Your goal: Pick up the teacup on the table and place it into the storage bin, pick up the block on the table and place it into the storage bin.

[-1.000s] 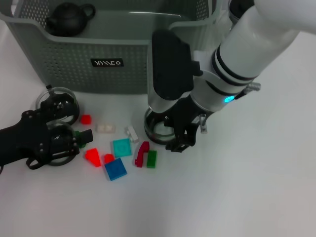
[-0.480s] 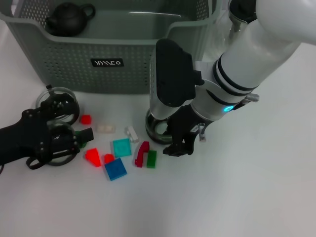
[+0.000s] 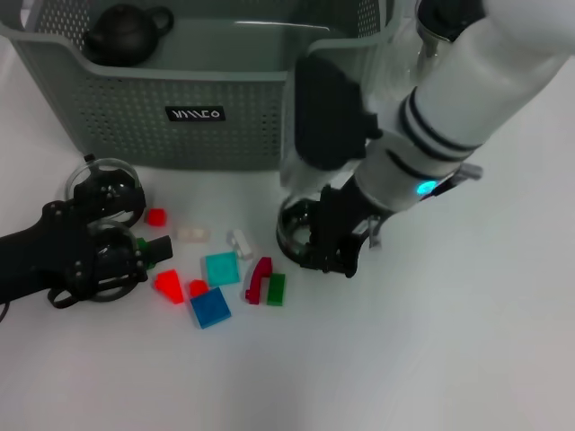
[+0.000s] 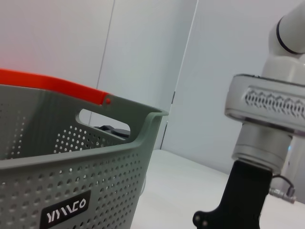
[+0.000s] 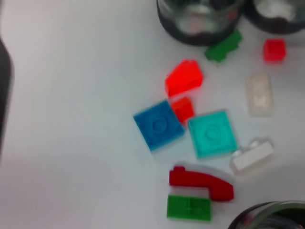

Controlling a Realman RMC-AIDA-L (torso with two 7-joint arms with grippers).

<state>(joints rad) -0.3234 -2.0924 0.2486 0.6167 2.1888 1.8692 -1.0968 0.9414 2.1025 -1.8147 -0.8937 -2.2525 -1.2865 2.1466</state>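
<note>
A clear glass teacup (image 3: 295, 230) sits just in front of the storage bin (image 3: 180, 99), and my right gripper (image 3: 322, 244) is shut on it. Its rim (image 5: 267, 217) shows at the edge of the right wrist view. Two more glass teacups (image 3: 110, 189) (image 3: 115, 262) stand at the left, next to my left gripper (image 3: 90, 256), which is held above the table. Loose blocks lie between the two grippers: teal (image 3: 222, 268), blue (image 3: 209, 307), dark red curved (image 3: 259, 278), green (image 3: 276, 288) and a red wedge (image 3: 168, 285).
A black teapot (image 3: 126, 34) rests inside the bin at its far left. Small red (image 3: 156, 216) and white (image 3: 191, 233) blocks lie nearer the bin wall. The bin's label (image 4: 66, 211) and my right arm (image 4: 267, 124) show in the left wrist view.
My right gripper has shifted a little to the right, away from the blocks, and the teacup has moved with it. The left arm and the blocks have stayed put.
</note>
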